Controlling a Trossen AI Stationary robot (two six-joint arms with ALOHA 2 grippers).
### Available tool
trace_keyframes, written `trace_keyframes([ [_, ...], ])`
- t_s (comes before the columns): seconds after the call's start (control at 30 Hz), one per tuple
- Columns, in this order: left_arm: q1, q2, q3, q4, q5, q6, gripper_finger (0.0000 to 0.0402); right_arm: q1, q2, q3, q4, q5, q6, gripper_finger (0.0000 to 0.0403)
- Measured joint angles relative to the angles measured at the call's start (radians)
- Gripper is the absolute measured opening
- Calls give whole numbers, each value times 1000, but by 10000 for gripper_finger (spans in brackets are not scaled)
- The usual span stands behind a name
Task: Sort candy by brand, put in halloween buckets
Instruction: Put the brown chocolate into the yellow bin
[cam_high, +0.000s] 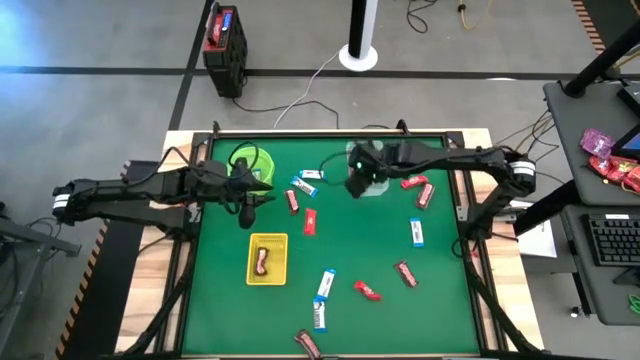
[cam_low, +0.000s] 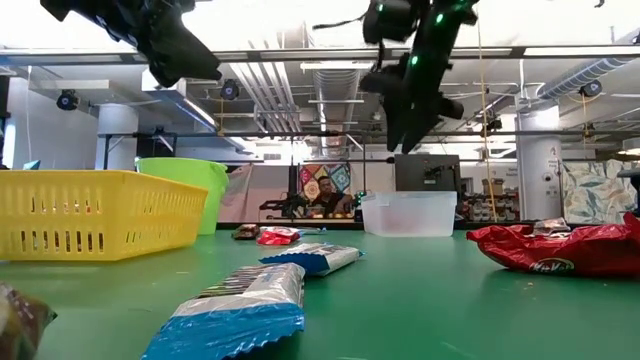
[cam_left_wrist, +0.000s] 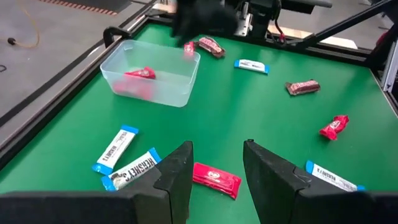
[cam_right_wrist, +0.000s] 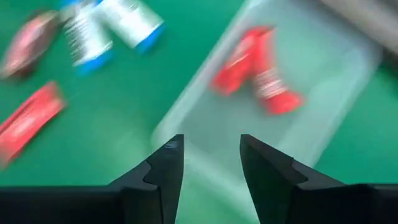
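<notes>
A black case (cam_high: 225, 48) stands near a white round base (cam_high: 358, 55).

Robotics lab, exposed ceiling ducts (cam_low: 280, 85), floor cables (cam_high: 300, 95), keyboard desk (cam_high: 600, 240)

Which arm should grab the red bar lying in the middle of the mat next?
Probably left. The left gripper hangs open to the left of that red bar, while the right gripper is at the clear tub.

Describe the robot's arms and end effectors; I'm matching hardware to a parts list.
Both arms are dark, slim and jointed, with black cables alongside. The left arm has a white band near its base, the right arm one at its elbow. Each end effector, left and right, has two flat black stepped fingers; green lights glow on the right wrist.
</notes>
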Motion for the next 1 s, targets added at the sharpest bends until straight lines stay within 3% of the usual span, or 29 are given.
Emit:
trace_keyframes([
  [0.2,-6,23,0,-7,0,-8,125,221,-24,-21,-104,-267,95,148],
  [0.4,-18,30,0,27,3,-19,125,466,-19,-34,-282,-310,348,163],
  [0.57,-39,32,0,67,3,-20,125,615,-24,-86,-283,-340,574,191],
  [0.73,-71,37,0,99,3,-24,125,703,-23,-195,-214,-373,704,215],
  [1.0,-98,50,0,130,2,-27,125,720,-15,-379,1,-374,768,228],
])
